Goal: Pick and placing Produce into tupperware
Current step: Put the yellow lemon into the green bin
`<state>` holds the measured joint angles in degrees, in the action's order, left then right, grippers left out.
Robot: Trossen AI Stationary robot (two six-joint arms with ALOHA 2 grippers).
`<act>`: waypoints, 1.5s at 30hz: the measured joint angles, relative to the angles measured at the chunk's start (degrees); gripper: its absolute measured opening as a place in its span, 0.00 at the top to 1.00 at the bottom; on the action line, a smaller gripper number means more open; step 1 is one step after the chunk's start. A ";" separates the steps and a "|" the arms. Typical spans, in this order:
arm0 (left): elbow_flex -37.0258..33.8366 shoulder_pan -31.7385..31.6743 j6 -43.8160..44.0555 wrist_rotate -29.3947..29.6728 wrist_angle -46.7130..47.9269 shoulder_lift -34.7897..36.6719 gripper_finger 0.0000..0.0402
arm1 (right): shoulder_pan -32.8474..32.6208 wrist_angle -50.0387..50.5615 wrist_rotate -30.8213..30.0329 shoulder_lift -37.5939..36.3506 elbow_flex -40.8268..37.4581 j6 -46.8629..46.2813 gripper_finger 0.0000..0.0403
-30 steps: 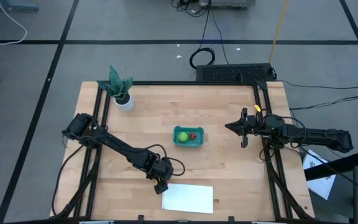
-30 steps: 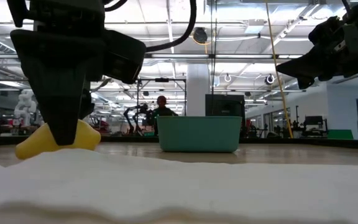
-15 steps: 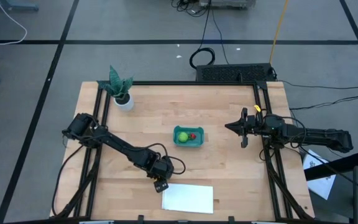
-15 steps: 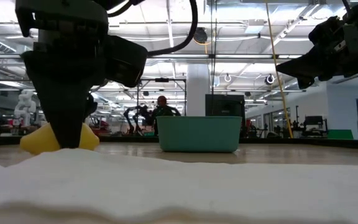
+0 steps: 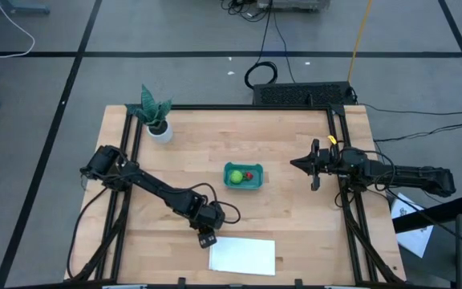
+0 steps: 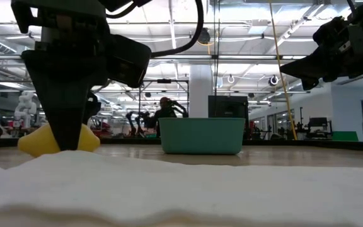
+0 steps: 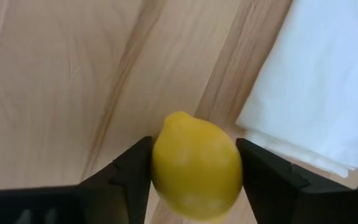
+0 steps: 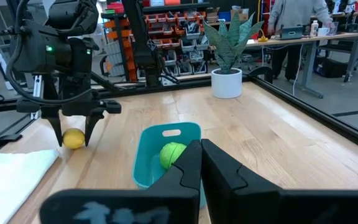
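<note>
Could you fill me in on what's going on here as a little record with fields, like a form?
Left gripper: fingers either side of the yellow lemon-like toy, beside the flat white sheet
Right gripper: shut, waiting near the table's right edge
Teal-blue plastic tub: holds the round lime-green piece and small red piece
Potted plant: far left corner

Robotics lab or workshop, large open hall. Low view: high ceiling with rows of strip lights point(image 6: 169, 12) across the top of frame, a white column point(image 6: 200, 94) at centre, a person point(image 6: 164, 108) seated at mid-frame among equipment. Right wrist view: red and dark parts bins on shelving point(image 8: 179, 37) along the upper middle, a person standing at a workbench point(image 8: 303, 37) at upper right. High view: grey floor marked with dark tape lines point(image 5: 215, 54), loose cables point(image 5: 263, 72) at top centre, a wooden table point(image 5: 295, 233) framed in black rails.
</note>
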<state>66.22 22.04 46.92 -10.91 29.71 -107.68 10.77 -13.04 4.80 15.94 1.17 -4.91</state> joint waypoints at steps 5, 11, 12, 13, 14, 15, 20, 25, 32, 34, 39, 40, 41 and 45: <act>0.00 -0.34 -1.35 -0.75 0.06 0.00 0.51 | 0.01 0.00 0.00 0.00 -0.02 -0.04 1.00; 0.00 -0.93 -4.20 -1.51 0.12 0.51 0.49 | 0.00 0.02 0.00 0.00 -0.02 -0.39 1.00; -0.02 -1.05 -4.96 -1.51 0.17 0.87 0.49 | 0.01 0.00 0.00 0.00 0.00 -0.39 1.00; -0.03 -1.25 -5.76 -1.51 0.43 1.49 0.48 | 0.01 0.00 0.00 0.00 -0.01 -0.39 1.00; -0.04 -1.43 -6.46 -1.50 0.57 2.28 0.48 | 0.01 0.00 0.00 -0.02 0.00 -0.39 1.00; -0.04 -1.70 -7.17 -1.47 0.48 3.11 0.48 | -0.01 0.02 0.00 -0.02 -0.02 -0.39 1.00; -0.02 -3.54 -9.91 -0.02 1.24 8.24 0.50 | 0.01 0.02 0.00 -0.02 -0.02 -0.39 1.00; -0.02 -5.42 -13.45 3.35 5.66 14.64 0.50 | 0.00 0.04 0.00 -0.02 -0.01 -0.37 1.00; -0.02 -8.24 -18.09 7.22 9.56 22.78 0.47 | 0.01 0.08 0.00 0.18 -0.02 -0.33 1.00; -0.02 -9.17 -19.59 7.73 10.20 24.68 0.47 | 0.01 0.10 0.00 0.28 -0.02 -0.25 1.00; -0.02 -11.69 -23.46 7.98 10.95 28.25 0.47 | 0.01 0.09 0.00 0.55 -0.02 0.02 1.00; -0.02 -12.19 -24.27 7.99 11.49 28.83 0.47 | -0.01 0.08 0.00 0.55 -0.01 0.02 1.00; -0.02 -12.70 -25.33 7.99 11.97 29.35 0.47 | 0.01 0.00 0.00 0.59 0.00 0.02 1.00; -0.02 -14.64 -31.03 8.00 13.35 30.88 0.47 | 0.01 0.06 0.00 0.81 -0.01 0.80 1.00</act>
<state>66.19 7.40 15.89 -2.92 43.07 -76.80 10.78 -12.98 4.80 16.75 1.16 -4.11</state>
